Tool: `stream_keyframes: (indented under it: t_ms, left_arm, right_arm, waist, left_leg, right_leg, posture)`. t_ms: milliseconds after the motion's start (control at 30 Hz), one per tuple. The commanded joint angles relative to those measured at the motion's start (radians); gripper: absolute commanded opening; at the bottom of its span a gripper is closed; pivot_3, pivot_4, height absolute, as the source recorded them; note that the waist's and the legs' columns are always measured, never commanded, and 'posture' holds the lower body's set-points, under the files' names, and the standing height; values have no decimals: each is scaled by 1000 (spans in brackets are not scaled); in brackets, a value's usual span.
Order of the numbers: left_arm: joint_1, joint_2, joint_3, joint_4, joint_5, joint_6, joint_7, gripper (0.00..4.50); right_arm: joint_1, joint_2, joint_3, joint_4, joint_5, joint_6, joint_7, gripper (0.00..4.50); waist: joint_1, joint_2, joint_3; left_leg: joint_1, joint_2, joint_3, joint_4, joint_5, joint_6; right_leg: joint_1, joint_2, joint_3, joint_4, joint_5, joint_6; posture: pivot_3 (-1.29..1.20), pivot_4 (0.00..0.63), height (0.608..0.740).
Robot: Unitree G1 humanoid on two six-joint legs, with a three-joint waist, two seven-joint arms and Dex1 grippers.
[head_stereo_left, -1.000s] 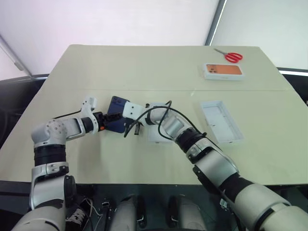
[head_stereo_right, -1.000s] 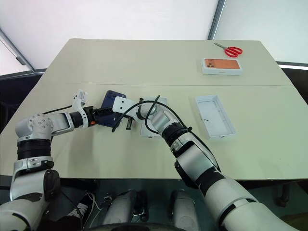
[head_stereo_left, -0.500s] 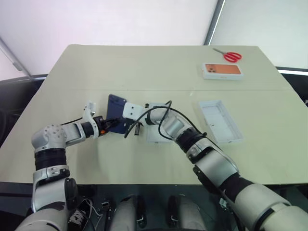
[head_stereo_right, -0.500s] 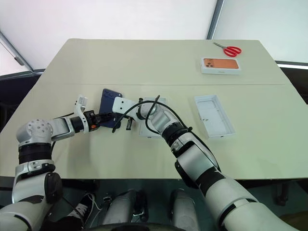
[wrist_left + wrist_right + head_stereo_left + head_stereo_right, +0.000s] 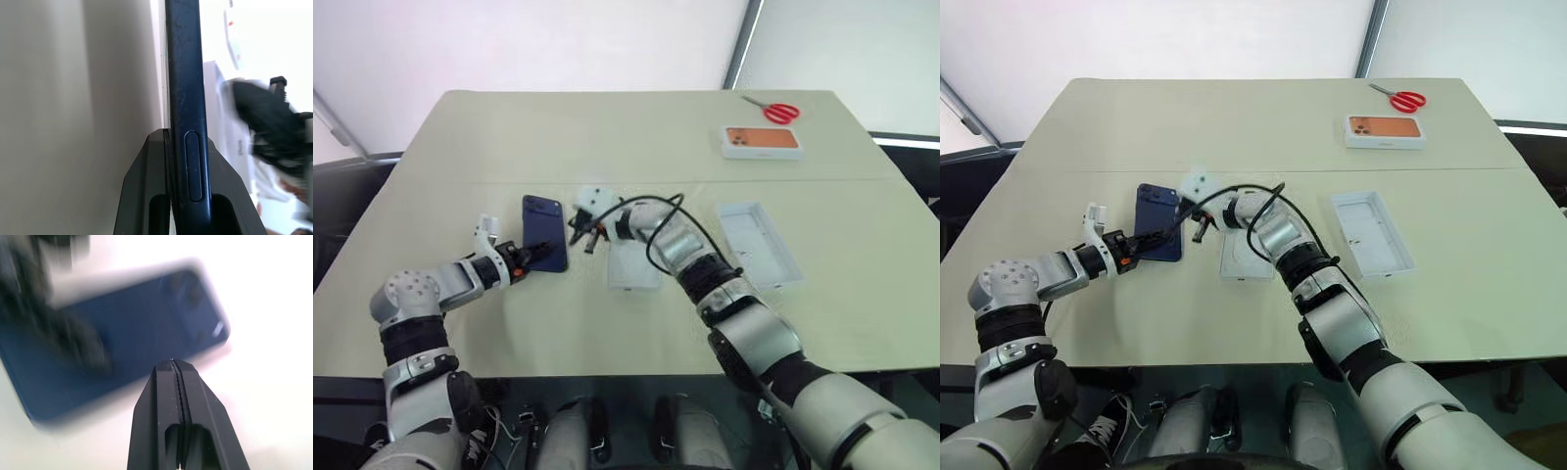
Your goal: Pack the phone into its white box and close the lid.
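The left gripper [image 5: 188, 147] pinches the left edge of the phone [image 5: 544, 233], whose long axis runs away from the robot, camera corner far. The right gripper [image 5: 177, 369], fingers pressed together and empty, hovers beside it, near the white box [image 5: 634, 266].

Both arms are built of rounded silver-grey shells joined by black bands at the joints, with white brackets near the wrists. The left gripper [image 5: 530, 258] has an orange-red ring behind its black fingers [image 5: 146, 196]. A black cable loops loosely around the right forearm behind the right gripper [image 5: 581, 227], whose black fingers [image 5: 161, 411] are wedge-shaped with finely ridged inner edges.
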Motion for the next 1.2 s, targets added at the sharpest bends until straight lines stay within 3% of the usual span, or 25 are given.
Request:
stream_keyframes:
  t_ms: [33, 167, 433, 567, 967, 1100, 1200]
  left_arm:
    - [-11, -6, 38, -48, -45, -31, 9, 41]
    - [-18, -7, 28, -46, -46, -46, 16, 41]
    - [-35, -31, -1, -98, -65, -58, 41, 41]
    - [-44, -48, -9, -110, -67, -68, 56, 41]
    - [-40, -44, -24, -121, -69, -74, 64, 41]
    - [-31, -43, -29, -125, -71, -72, 61, 41]
    - [-25, -43, -41, -132, -67, -75, 57, 41]
  right_arm:
    - [26, -27, -79, -181, 146, 126, 90, 1311]
    - [159, -161, 34, -387, 135, 206, 232, 3336]
    - [354, -443, 138, -685, 119, 177, 389, 3336]
    - [412, -530, 177, -737, 88, 132, 407, 3336]
    - [423, -516, 212, -663, 26, 54, 337, 3336]
    - [435, -518, 220, -665, 21, 68, 341, 2065]
    - [438, -511, 220, -663, 15, 66, 328, 2065]
  waist:
    - [1, 0, 0]
    - [5, -1, 0]
    - [2, -2, 2]
    - [4, -3, 3]
    - [9, -5, 4]
    - [12, -6, 4]
    - [15, -6, 5]
  left_leg:
    - [0, 0, 0, 0, 0, 0]
    - [0, 0, 0, 0, 0, 0]
    - [-5, 0, 0, 0, 0, 0]
    - [-5, 0, 0, 1, 0, 0]
    - [-5, 1, 0, 2, 1, 3]
    - [-5, 1, 0, 2, 1, 3]
    - [-5, 1, 0, 2, 1, 3]
  right_leg:
    - [0, 0, 0, 0, 0, 0]
    - [0, 0, 0, -1, 0, 0]
    - [-5, 0, 0, -1, 0, 0]
    - [-5, 0, -1, -1, 0, 0]
    - [-4, 0, -1, -1, 0, 0]
    - [-4, 0, -1, -1, 0, 0]
    - [-4, 0, -1, -1, 0, 0]
  posture:
    - [0, 150, 738]
    - [0, 150, 738]
    - [0, 150, 738]
    - [0, 150, 738]
    - [0, 150, 738]
    - [0, 150, 738]
    - [0, 150, 738]
